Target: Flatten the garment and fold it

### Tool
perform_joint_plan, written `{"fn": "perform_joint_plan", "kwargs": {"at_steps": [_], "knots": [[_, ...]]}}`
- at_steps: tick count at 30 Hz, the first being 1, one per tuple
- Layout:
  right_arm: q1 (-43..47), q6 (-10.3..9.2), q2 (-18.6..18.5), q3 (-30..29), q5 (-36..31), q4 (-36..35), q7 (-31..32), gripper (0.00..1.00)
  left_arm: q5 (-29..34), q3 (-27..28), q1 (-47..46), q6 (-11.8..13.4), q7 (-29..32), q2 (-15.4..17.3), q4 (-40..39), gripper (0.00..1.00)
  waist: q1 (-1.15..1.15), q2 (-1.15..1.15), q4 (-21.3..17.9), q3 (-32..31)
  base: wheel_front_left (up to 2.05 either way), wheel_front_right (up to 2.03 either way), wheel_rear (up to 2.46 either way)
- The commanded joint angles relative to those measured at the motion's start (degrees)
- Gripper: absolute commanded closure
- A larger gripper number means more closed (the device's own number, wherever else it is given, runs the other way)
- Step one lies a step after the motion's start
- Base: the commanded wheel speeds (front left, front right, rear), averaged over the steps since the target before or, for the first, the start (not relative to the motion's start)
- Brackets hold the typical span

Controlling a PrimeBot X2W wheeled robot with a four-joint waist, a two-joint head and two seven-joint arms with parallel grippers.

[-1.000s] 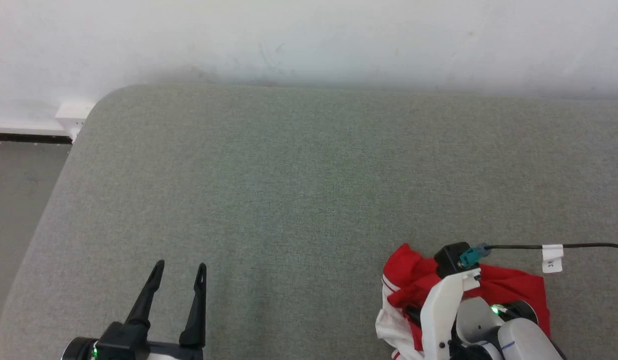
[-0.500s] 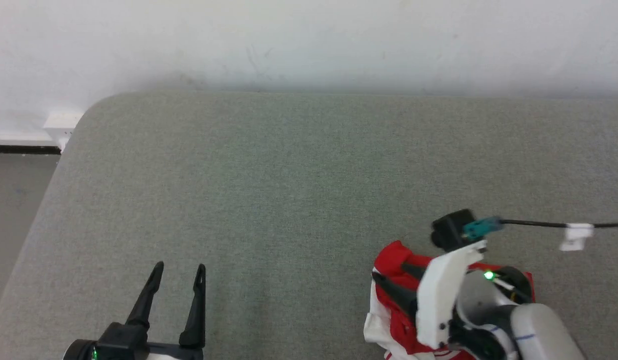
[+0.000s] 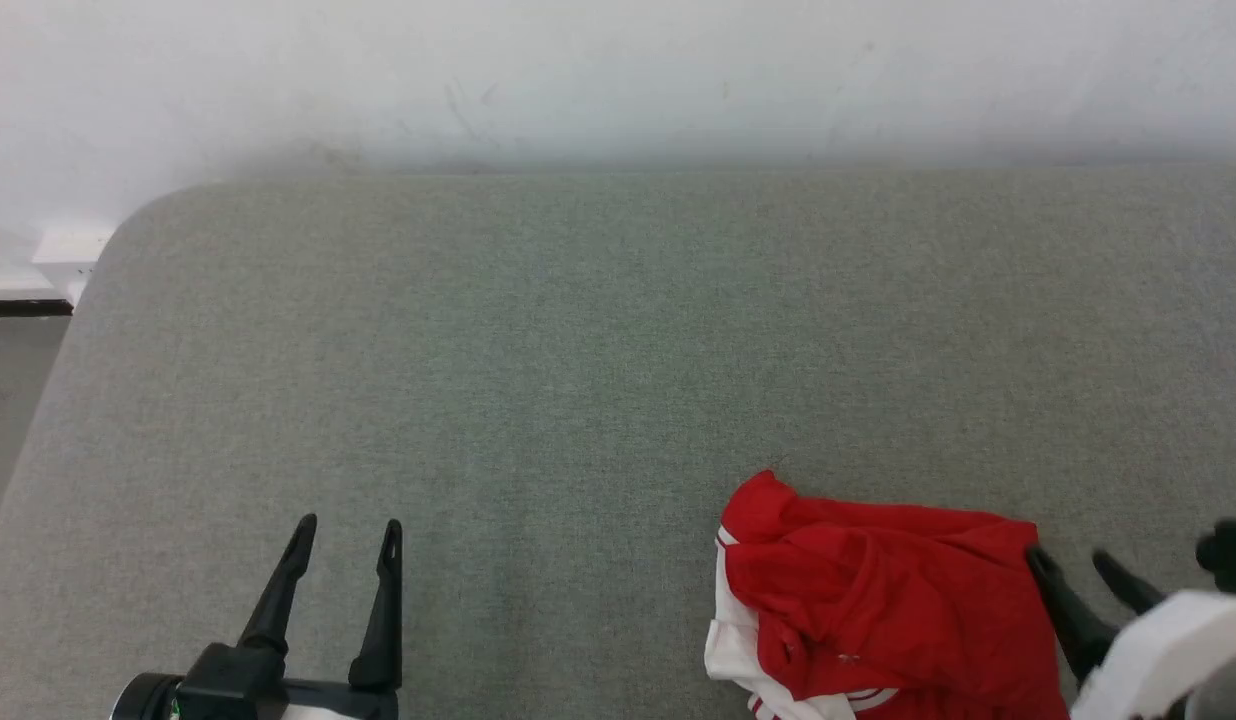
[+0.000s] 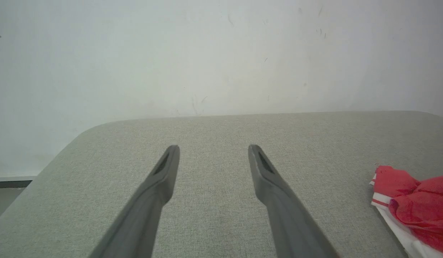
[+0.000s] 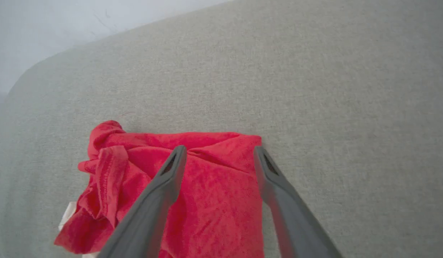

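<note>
On the grey surface lies the crumpled garment, right fingers released beside it, left fingers released.

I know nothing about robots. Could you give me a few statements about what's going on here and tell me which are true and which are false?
1. The garment lies flat and neatly folded. False: it sits crumpled in a heap.
2. The left gripper is open and well apart from the garment. True.
3. The right gripper is clamped on the garment. False: its jaws stand open at the garment's right edge, gripping nothing.
4. The garment is red with some white. True.
5. The garment rests on the grey surface, toward the robot's right. True.
</note>
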Motion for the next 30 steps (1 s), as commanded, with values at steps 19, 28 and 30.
{"fn": "perform_joint_plan", "kwargs": {"at_steps": [19,28,30], "knots": [[-2.4,-0.04,0.1,-2.7,1.1,19.5,-4.7,0.00,0.6,-0.7,-0.3,0.3,1.1,2.3,-1.3,0.00,0.00,0.00,1.0,0.5,0.00,0.00,0.00],[-5.4,-0.04,0.1,-0.8,3.8,27.5,-3.0,1.00,0.6,-1.3,-0.2,0.5,2.0,2.7,-2.2,0.00,0.00,0.00,1.6,0.2,0.00,0.00,0.00],[-5.5,-0.04,0.1,-0.2,3.7,28.0,-2.9,1.00,0.6,-1.5,-0.2,0.6,2.0,2.7,-2.4,0.00,0.00,0.00,1.6,-0.1,0.00,0.00,0.00]]}}
